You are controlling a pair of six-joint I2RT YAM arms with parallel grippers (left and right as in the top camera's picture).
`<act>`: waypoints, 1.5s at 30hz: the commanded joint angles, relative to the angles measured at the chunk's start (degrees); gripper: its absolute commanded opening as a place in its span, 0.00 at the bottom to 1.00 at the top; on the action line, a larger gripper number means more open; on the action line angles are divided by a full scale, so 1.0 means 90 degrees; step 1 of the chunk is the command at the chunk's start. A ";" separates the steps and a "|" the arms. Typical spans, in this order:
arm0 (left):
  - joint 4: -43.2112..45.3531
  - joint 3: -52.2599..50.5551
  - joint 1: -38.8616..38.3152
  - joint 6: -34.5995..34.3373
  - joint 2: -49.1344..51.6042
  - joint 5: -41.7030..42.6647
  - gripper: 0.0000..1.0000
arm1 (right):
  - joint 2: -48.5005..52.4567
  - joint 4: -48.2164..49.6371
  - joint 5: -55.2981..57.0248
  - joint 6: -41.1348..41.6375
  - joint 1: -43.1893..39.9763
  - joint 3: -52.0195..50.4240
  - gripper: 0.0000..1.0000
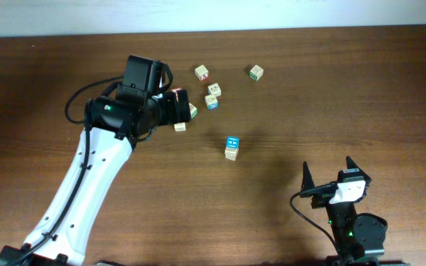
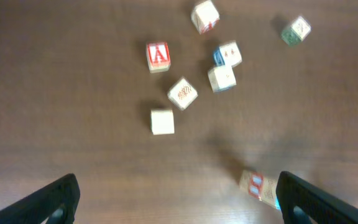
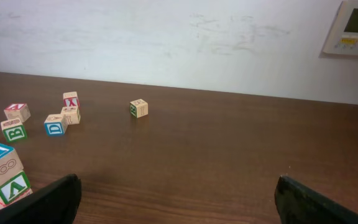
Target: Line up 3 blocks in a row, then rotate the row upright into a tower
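Left gripper (image 2: 179,202) hovered over the blocks (image 2: 158,56); right gripper (image 1: 328,168) stood off. Both jaws were apart, empty. Seemingly no rotation begun.

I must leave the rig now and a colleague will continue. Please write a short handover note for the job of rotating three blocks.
Left end effector: open, empty, hovering above the cluster of blocks.
Right end effector: open, empty, low near its own base, far from the blocks.
Things: three blocks are stacked, the rest lie on the table. The red-framed block is in the cluster, the greenish block stands apart, and the blue-topped block sits on top of the stack.
Done: cannot tell whether any block was turned.
Left: treat all three rotations as open.
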 commanded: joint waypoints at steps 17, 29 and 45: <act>0.5727 -0.6773 0.1518 0.2368 -0.6385 -0.0070 0.99 | -0.0066 0.0015 0.0083 -0.0010 -0.0010 -0.0068 0.99; 0.5957 -0.8947 0.1566 0.3208 -0.8677 -0.0289 0.99 | -0.0066 0.0015 0.0083 -0.0010 -0.0010 -0.0068 0.99; 0.5141 -0.9177 0.1576 0.3393 -0.9729 -0.0340 0.99 | -0.0066 0.0012 0.0083 -0.0010 -0.0010 -0.0068 0.99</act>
